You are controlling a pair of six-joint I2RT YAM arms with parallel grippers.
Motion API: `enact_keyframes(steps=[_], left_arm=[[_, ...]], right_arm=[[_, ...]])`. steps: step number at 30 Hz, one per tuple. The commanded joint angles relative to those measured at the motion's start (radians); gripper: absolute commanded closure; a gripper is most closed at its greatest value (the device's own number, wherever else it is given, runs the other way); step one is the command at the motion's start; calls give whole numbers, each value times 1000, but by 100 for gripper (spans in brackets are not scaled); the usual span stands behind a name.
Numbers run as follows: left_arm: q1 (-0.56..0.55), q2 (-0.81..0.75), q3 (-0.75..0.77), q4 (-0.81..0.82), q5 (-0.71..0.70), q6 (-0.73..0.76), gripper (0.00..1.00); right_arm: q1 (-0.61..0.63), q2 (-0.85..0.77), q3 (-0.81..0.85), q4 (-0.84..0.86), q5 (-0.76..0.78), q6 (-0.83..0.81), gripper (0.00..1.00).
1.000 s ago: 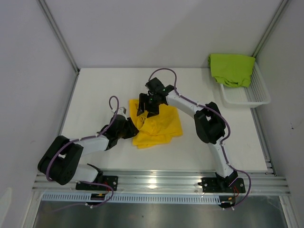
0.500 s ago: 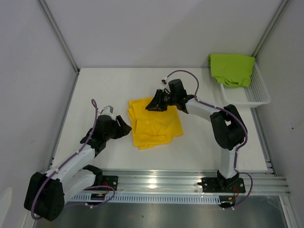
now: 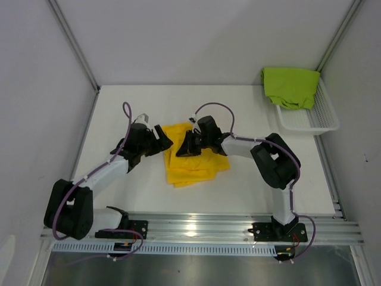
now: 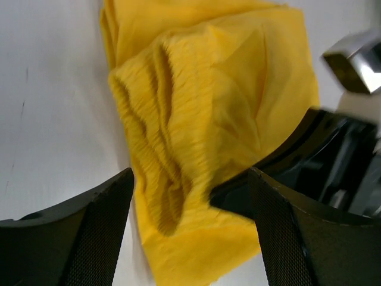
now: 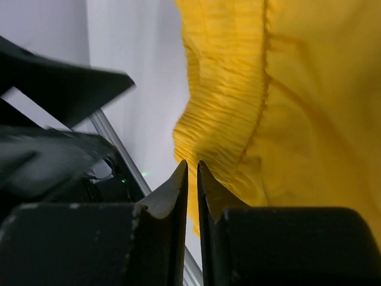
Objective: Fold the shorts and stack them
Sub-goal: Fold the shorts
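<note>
The yellow shorts (image 3: 199,159) lie folded on the white table, their ribbed waistband (image 4: 149,125) showing in the left wrist view. My left gripper (image 3: 162,140) is open at their left edge, its fingers (image 4: 89,232) spread on either side of the yellow cloth (image 4: 196,196) below. My right gripper (image 3: 182,146) hovers over the left part of the shorts; its jaws (image 5: 191,168) are shut with only a thin gap and no cloth between them. The lime green shorts (image 3: 290,86) lie bunched in the basket at the back right.
The white mesh basket (image 3: 312,122) stands at the table's back right corner. The two grippers are close together over the yellow shorts, with the right gripper's black body (image 4: 321,161) showing in the left wrist view. Grey walls enclose the table.
My left arm swung up to the shorts' left edge and its gripper opened wide. My right gripper shut and slid slightly toward the front over the yellow shorts.
</note>
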Motion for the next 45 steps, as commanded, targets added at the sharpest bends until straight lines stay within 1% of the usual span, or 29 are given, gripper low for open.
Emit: enact_keyframes(steps=[1, 6, 7, 9, 11, 12, 13, 15, 17, 18, 22, 24, 27, 28, 34, 37, 39, 41, 42, 43, 44, 45], left_arm=[[7, 116, 117, 85, 16, 23, 20], [6, 285, 204, 145, 27, 21, 21], [6, 343, 238, 154, 36, 18, 23], [6, 395, 259, 159, 42, 18, 26], [6, 460, 288, 169, 49, 14, 31], [6, 474, 296, 169, 49, 9, 33], [7, 487, 304, 172, 46, 6, 37], [7, 520, 308, 180, 39, -3, 42], [9, 541, 319, 176, 41, -5, 52], [10, 560, 339, 168, 41, -3, 61], [24, 593, 362, 156, 46, 1, 67], [24, 604, 382, 153, 43, 12, 68], [24, 636, 420, 142, 56, 32, 68], [24, 646, 460, 140, 67, 37, 68], [24, 705, 557, 90, 85, 72, 68], [24, 721, 578, 84, 76, 89, 68], [24, 733, 594, 81, 70, 95, 68], [24, 747, 611, 71, 70, 103, 69], [24, 750, 615, 68, 69, 104, 69], [24, 751, 617, 68, 70, 106, 69], [24, 756, 623, 67, 72, 107, 70], [24, 759, 628, 65, 72, 107, 70]], right_arm=[[40, 43, -19, -3, 92, -50, 89], [83, 77, -33, -19, 201, -64, 89], [89, 84, -39, -19, 203, -69, 89], [114, 89, -50, -19, 211, -78, 89], [128, 90, -65, -14, 243, -82, 89], [135, 87, -92, -3, 246, -81, 89], [137, 84, -109, 9, 254, -73, 89], [137, 75, -149, 72, 254, -55, 89], [138, 66, -198, 122, 252, -46, 90], [138, 58, -214, 142, 249, -40, 90], [131, 8, -280, 220, 235, -35, 91], [117, -20, -290, 248, 196, -44, 90], [89, -81, -283, 245, 137, -52, 87], [80, -101, -278, 238, 127, -58, 84], [-13, -238, -275, 123, 71, -96, 83], [-44, -267, -313, 84, 89, -115, 83], [-46, -264, -371, 104, 102, -115, 84], [-43, -247, -419, 177, 108, -92, 85], [-32, -217, -468, 213, 116, -83, 85], [-23, -194, -488, 286, 114, -70, 86], [-14, -164, -500, 315, 108, -44, 86], [-4, -102, -516, 381, 94, -26, 87]])
